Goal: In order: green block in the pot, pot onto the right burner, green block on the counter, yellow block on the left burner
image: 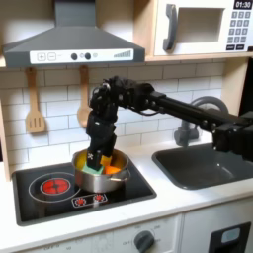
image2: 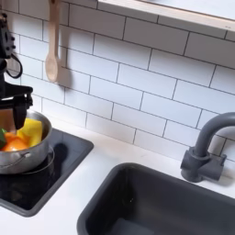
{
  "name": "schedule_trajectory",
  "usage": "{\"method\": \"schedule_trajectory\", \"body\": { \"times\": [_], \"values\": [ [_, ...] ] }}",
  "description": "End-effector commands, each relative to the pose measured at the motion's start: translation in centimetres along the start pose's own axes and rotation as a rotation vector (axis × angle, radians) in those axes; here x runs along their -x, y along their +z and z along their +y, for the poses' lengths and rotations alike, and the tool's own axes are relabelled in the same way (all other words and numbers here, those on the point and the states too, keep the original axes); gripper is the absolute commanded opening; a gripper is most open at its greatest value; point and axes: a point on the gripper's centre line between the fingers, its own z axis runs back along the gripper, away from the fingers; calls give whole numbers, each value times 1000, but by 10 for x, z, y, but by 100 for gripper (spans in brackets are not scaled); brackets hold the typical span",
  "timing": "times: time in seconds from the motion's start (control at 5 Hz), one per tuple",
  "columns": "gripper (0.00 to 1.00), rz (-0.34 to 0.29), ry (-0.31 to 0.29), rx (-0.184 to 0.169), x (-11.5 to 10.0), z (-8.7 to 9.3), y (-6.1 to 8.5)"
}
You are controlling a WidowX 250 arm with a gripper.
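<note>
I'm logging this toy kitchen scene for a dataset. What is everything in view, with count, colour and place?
Round silver metal pot: one, orange inside, on the black cooktop's right burner in the first exterior view.
Small yellow block: one, yellow-orange, in the pot.
Black cooktop: one, red ring burner at the first exterior view's left.
Cream-white counter: one, around cooktop and sink.
Grey sink: one, with grey faucet.
Wooden spoon: one, on the tiled wall.
Microwave: one, upper cabinet.
Gripper: one, black, down at the pot.

silver pot (image2: 20, 158), yellow block (image2: 32, 129)
</note>
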Motion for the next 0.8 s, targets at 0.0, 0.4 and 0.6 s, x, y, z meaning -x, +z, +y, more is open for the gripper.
{"method": "schedule_trajectory", "body": {
  "times": [0.0,0.4,0.6],
  "values": [
    [100,5,-5,-24,1,5,-8],
    [100,1,4,-34,1,6,-8],
    [100,9,-3,-45,1,8,-10]
  ]
}}
